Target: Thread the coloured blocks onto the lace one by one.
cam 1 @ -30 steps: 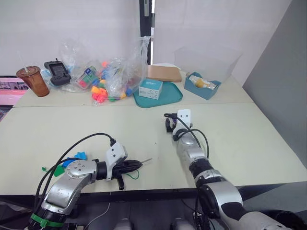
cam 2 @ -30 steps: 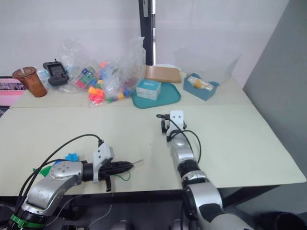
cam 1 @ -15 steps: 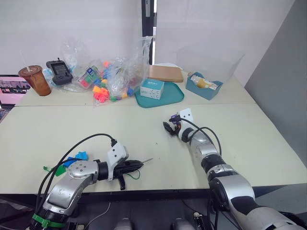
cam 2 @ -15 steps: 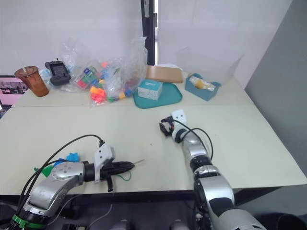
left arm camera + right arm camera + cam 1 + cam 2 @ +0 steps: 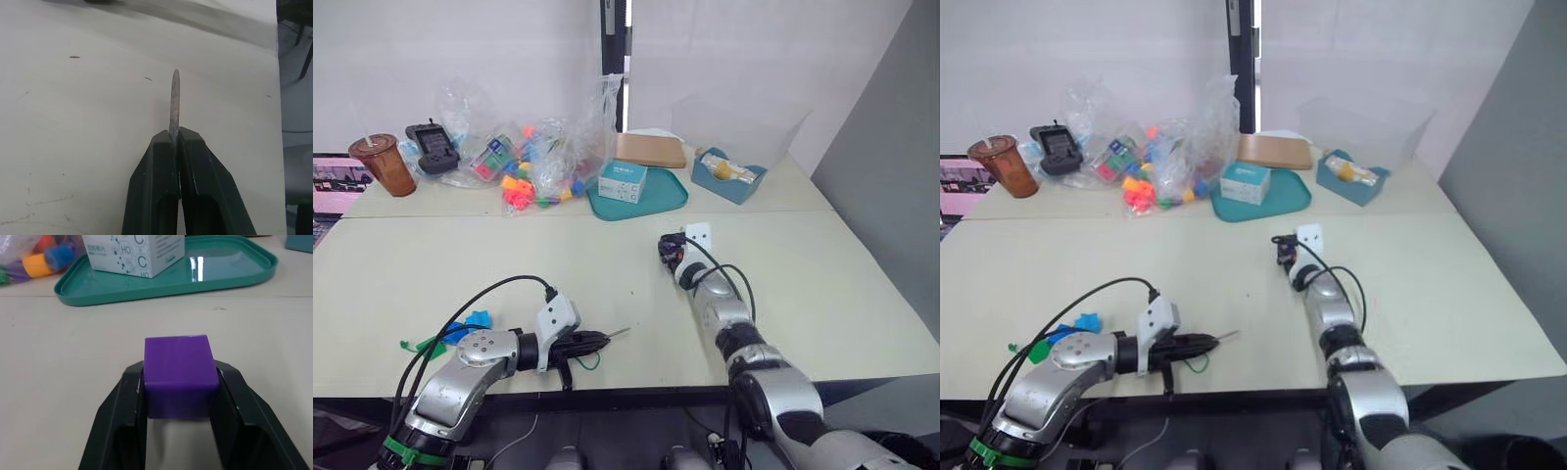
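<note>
My left gripper [image 5: 595, 340] is low over the table's near edge, shut on the lace's stiff needle tip [image 5: 174, 105], which sticks out past the fingers toward the right. A loop of the green lace [image 5: 588, 360] lies just under it. Farther left, beside the arm, a blue block [image 5: 477, 318] and a green piece [image 5: 415, 345] rest on the table. My right gripper [image 5: 180, 371] is near the table's middle, shut on the purple block [image 5: 180, 374] and pointing toward the far side. That purple block [image 5: 668, 247] is a small dark spot in the head view.
Along the far edge stand a brown drink cup [image 5: 380, 164], a black device [image 5: 429, 147], a clear bag of bright toy pieces [image 5: 533, 162], a teal tray [image 5: 656, 203] bearing a white box [image 5: 622, 181], and a blue bin [image 5: 729, 174].
My right forearm has swung and its wrist has turned, and the gripper has closed on the purple block near the same spot. The left gripper has edged slightly right with the lace tip.
</note>
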`<state>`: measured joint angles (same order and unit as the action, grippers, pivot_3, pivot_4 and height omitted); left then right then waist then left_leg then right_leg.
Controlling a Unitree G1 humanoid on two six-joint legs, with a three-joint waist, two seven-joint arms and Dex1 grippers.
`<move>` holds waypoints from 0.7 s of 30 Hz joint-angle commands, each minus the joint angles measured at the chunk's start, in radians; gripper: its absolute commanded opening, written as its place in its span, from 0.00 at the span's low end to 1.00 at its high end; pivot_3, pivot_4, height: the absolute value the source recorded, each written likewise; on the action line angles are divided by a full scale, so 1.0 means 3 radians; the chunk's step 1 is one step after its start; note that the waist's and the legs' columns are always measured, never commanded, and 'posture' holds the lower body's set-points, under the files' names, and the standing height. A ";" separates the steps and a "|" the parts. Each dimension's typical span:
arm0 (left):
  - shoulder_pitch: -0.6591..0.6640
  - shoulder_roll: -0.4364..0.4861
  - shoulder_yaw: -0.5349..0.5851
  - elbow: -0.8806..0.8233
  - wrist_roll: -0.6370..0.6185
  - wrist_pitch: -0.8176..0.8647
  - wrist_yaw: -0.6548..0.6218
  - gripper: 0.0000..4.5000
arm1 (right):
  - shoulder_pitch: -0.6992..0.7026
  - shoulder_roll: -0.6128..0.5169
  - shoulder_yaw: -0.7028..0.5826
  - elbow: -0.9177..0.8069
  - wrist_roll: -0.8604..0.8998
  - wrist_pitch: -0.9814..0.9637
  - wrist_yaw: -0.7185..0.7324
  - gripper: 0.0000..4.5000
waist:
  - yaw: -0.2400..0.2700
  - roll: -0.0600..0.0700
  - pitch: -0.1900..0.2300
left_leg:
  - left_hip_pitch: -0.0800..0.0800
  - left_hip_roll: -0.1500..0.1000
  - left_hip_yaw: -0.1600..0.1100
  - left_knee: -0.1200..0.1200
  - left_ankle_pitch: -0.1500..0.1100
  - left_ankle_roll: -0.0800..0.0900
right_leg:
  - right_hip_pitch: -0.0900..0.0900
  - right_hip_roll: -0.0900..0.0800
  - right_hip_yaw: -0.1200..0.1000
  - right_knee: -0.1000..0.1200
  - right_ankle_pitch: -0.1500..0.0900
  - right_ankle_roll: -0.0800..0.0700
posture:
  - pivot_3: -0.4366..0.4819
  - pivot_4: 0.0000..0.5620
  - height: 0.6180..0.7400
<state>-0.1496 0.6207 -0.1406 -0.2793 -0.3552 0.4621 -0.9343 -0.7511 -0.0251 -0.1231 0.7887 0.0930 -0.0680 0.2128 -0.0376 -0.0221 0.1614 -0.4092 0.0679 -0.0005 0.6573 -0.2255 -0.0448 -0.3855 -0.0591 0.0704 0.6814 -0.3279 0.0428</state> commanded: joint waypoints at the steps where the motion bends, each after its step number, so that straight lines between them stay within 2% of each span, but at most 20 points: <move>1: -0.0032 -0.0011 0.0003 -0.0096 -0.0033 -0.0022 -0.0019 0.00 | 0.0719 0.0157 0.0186 -0.1217 -0.0011 0.0511 -0.0191 0.26 | 0.0003 0.0000 0.0000 | -0.0002 0.0001 -0.0001 -0.0002 0.0000 0.0000 | -0.0002 0.0000 -0.0001 0.0001 0.0000 0.0000 | 0.48 0.27 1.00; 2: -0.0050 -0.0012 0.0004 -0.0092 -0.0040 -0.0016 -0.0022 0.00 | 0.1181 0.0212 0.0363 -0.1932 -0.0107 0.0716 -0.0280 0.26 | 0.0018 0.0002 -0.0001 | -0.0004 0.0000 -0.0001 -0.0005 0.0000 0.0000 | -0.0004 0.0000 -0.0001 0.0002 0.0000 0.0000 | 0.48 0.27 1.00; 5: -0.0092 0.0002 0.0022 -0.0062 -0.0062 -0.0010 -0.0048 0.00 | 0.2145 0.0198 0.0847 -0.3348 -0.0381 0.1235 -0.0399 0.26 | 0.0067 0.0005 -0.0004 | -0.0017 0.0000 -0.0005 -0.0023 0.0000 0.0000 | -0.0015 0.0000 -0.0003 0.0003 0.0000 0.0000 | 0.48 0.27 1.00; 8: -0.0138 0.0017 0.0037 0.0001 -0.0064 -0.0025 -0.0091 0.00 | 0.2812 0.0063 0.1189 -0.4183 -0.0513 0.1603 -0.0383 0.26 | 0.0070 0.0005 -0.0004 | -0.0020 -0.0001 -0.0001 -0.0031 0.0000 -0.0001 | -0.0016 0.0000 -0.0001 -0.0011 0.0000 0.0000 | 0.48 0.27 1.00; 10: -0.0173 0.0018 0.0026 0.0040 -0.0059 -0.0037 -0.0131 0.00 | 0.3083 -0.0042 0.1339 -0.4435 -0.0565 0.1788 -0.0357 0.26 | 0.0057 0.0004 -0.0004 | -0.0015 -0.0002 0.0000 -0.0030 0.0001 -0.0002 | -0.0012 0.0001 0.0000 -0.0034 -0.0001 0.0000 | 0.48 0.27 1.00; 13: -0.0219 0.0014 -0.0015 0.0076 -0.0041 -0.0052 -0.0190 0.00 | 0.3299 -0.0144 0.1476 -0.4501 -0.0557 0.1947 -0.0305 0.26 | 0.0056 0.0002 -0.0004 | -0.0002 -0.0001 0.0001 -0.0030 0.0007 -0.0006 | -0.0004 0.0004 0.0001 -0.0032 -0.0001 -0.0001 | 0.48 0.27 1.00; 20: -0.0230 0.0024 -0.0034 0.0071 -0.0027 -0.0056 -0.0244 0.00 | 0.3239 -0.0122 0.1532 -0.4369 -0.0487 0.2140 -0.0290 0.26 | 0.0019 -0.0006 -0.0009 | 0.0002 0.0002 0.0001 -0.0032 0.0007 -0.0006 | -0.0003 0.0008 0.0004 -0.0032 -0.0001 -0.0002 | 0.48 0.27 1.00; 21: -0.0220 0.0029 -0.0034 0.0061 -0.0027 -0.0055 -0.0247 0.00 | 0.3253 -0.0095 0.1479 -0.4382 -0.0460 0.2142 -0.0314 0.37 | 0.0012 -0.0007 -0.0010 | 0.0002 0.0002 0.0000 -0.0033 0.0007 -0.0006 | -0.0003 0.0008 0.0003 -0.0031 -0.0001 -0.0002 | 0.48 0.27 1.00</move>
<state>-0.2146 0.6237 -0.1556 -0.2402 -0.3561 0.4604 -0.9992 0.2036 -0.0589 0.3045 -0.5644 -0.0626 0.5322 0.1136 -0.0341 -0.0243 0.1584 -0.4085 0.0686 -0.0005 0.6474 -0.2234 -0.0467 -0.3864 -0.0566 0.0714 0.6721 -0.3281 0.0423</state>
